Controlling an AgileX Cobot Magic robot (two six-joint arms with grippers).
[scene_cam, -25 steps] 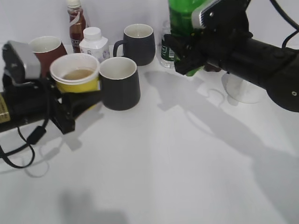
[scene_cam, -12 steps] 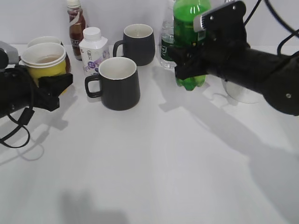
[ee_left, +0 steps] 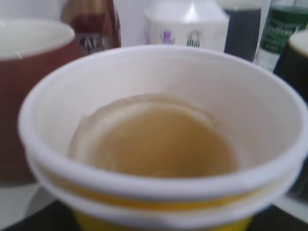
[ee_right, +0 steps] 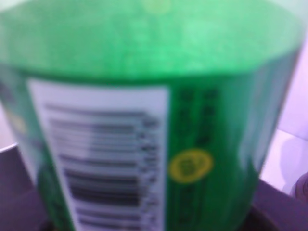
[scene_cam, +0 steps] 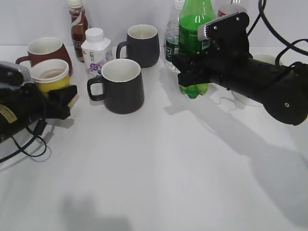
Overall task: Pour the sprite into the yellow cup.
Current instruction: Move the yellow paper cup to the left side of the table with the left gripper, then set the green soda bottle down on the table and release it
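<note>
The yellow cup (scene_cam: pixel 49 73) is upright at the left, just in front of the dark red mug, with my left gripper (scene_cam: pixel 54 95) shut round its lower part. In the left wrist view the cup (ee_left: pixel 159 195) fills the frame and holds a pale brownish liquid. The sprite (scene_cam: pixel 193 29), a green bottle, stands upright at the back centre-right with its base close to the table. My right gripper (scene_cam: pixel 190 67) is shut on its labelled middle. In the right wrist view the bottle (ee_right: pixel 216 96) with its white barcode patch fills the frame and hides the fingers.
A dark red mug (scene_cam: pixel 44 50) stands behind the cup. Two dark mugs (scene_cam: pixel 123 89) (scene_cam: pixel 143 45), a small white bottle (scene_cam: pixel 96 50), a brown bottle with a red label (scene_cam: pixel 78 24) and a clear water bottle (scene_cam: pixel 172 43) stand between the grippers. A white round object (scene_cam: pixel 248 100) lies behind the right arm.
My left gripper has carried the yellow cup left and down, to in front of the red mug. My right gripper has lowered the sprite, upright, toward the table.
</note>
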